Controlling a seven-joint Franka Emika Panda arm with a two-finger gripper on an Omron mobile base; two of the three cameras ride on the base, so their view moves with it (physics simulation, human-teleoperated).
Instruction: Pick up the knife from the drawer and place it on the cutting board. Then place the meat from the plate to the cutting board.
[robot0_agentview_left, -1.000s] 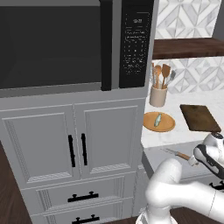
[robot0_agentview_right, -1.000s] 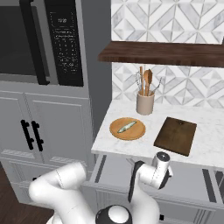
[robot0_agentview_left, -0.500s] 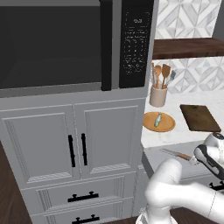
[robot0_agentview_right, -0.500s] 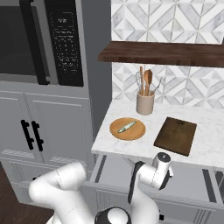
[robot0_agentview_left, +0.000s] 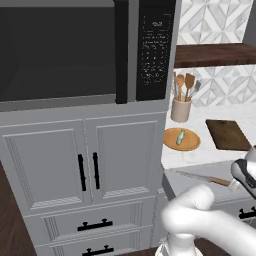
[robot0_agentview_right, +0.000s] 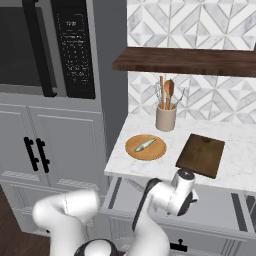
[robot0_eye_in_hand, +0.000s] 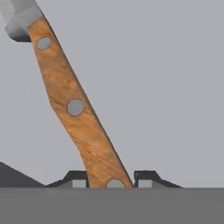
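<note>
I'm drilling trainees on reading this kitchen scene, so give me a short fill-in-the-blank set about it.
1. The meat lies on the ____.
2. The knife has a brown wooden ____ with grey rivets.
3. The gripper fingertips stand on either side of the knife's ____.
4. The cutting board has ____ on it.

Answers: plate; handle; handle; nothing

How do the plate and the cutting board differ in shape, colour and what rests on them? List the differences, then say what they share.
The plate is round; the cutting board is rectangular. The plate is orange-tan; the board is dark brown. The plate carries the meat; nothing lies on the board. The plate sits nearer the cabinet side; the board sits on its other side, further from the cabinet. Both lie flat on the marble counter, in front of the crock.
</note>
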